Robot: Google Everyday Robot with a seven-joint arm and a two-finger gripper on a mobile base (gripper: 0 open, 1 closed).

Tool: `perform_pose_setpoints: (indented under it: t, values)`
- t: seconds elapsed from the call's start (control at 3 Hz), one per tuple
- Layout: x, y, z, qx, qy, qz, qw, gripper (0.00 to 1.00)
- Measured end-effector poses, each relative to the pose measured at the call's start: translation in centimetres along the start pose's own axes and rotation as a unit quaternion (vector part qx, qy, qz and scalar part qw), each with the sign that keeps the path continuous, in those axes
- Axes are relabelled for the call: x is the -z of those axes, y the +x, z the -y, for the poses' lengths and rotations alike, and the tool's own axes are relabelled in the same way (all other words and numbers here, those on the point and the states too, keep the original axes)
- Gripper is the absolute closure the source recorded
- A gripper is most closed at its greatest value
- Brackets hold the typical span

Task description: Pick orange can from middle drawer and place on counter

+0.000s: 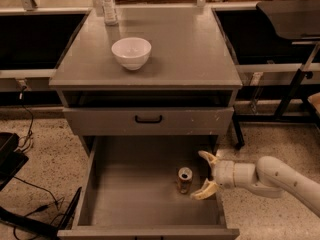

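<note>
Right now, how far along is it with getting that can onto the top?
Done: the middle drawer stands open. In hand: the open gripper is right beside the upright orange can, not yet gripping it. Left: grasp, lift, and set it on the counter, where a white bowl sits.

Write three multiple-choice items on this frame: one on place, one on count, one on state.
1. The can stands: A in the open drawer; B on the floor; C on a shelf.
2. Things on the counter: A one; B two; C four.
3. The gripper is: A shut on the can; B open beside the can; C over the counter.
Answers: 1 A, it stands on the drawer floor; 2 B, bowl and bottle; 3 B, jaws spread just right of it.
</note>
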State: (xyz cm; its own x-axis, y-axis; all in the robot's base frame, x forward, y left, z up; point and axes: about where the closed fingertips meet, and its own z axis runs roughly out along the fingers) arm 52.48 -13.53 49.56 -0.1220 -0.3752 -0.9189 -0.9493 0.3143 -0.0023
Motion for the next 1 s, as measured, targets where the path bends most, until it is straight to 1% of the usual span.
perform_pose_setpoints:
  t: [0.33, 0.67, 1.0]
  values:
    - [-2.1, 1.2, 0.6, 0.018, -0.007, -0.003, 0.9998, 0.0]
    - [-4.0, 2.0, 1.2, 0.028, -0.014, 0.0, 0.9995, 0.0]
    - [-5.1, 3.0, 1.7, 0.036, -0.016, 0.005, 0.9992, 0.0]
